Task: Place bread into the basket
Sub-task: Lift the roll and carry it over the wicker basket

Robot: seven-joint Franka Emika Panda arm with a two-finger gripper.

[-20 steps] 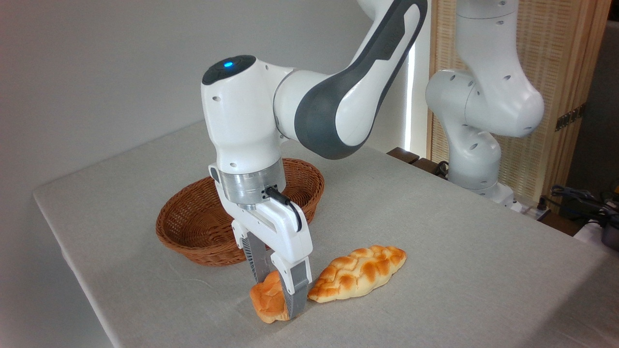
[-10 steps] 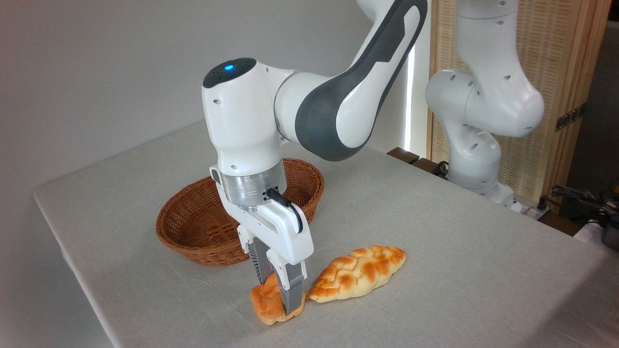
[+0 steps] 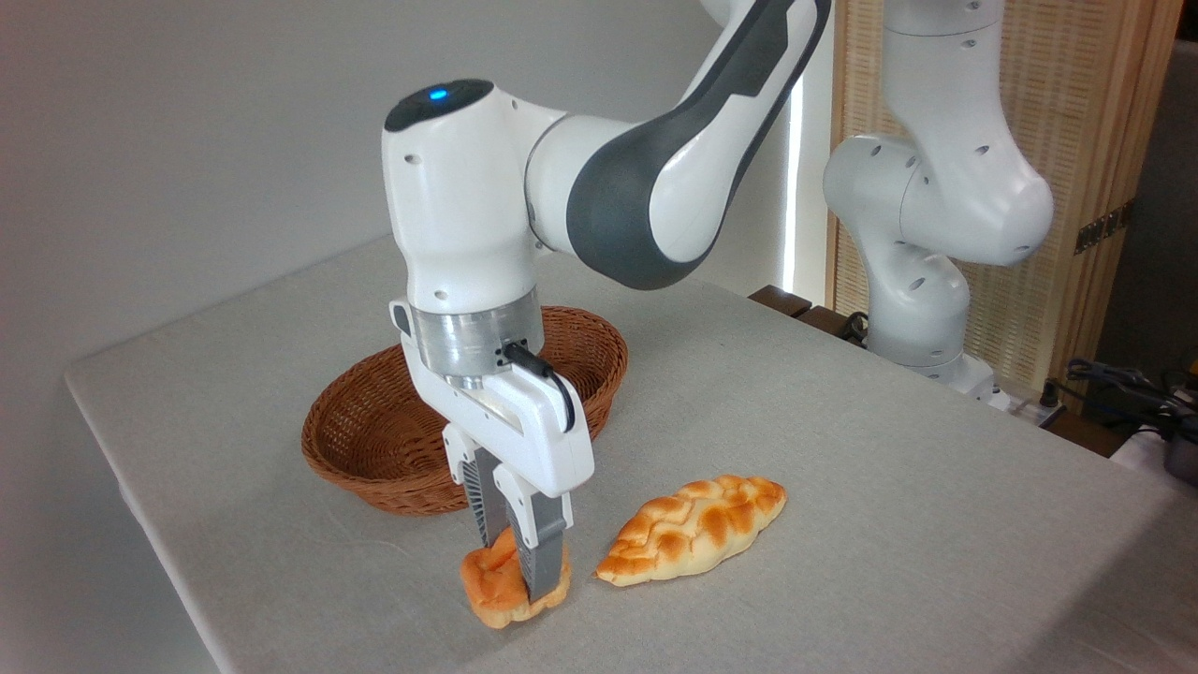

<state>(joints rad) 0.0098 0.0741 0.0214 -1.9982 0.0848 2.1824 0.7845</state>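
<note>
Grey two-finger gripper (image 3: 515,566) clamped narrow across small round orange-golden bun (image 3: 491,582), lower centre; bun likely soft, light, compressible; mid-body grip judged adequate.

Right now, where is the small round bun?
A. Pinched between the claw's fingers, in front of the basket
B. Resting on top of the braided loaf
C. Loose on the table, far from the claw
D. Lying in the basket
A: the claw is shut on the bun, which sits in front of the basket and apart from the braided loaf.
</note>
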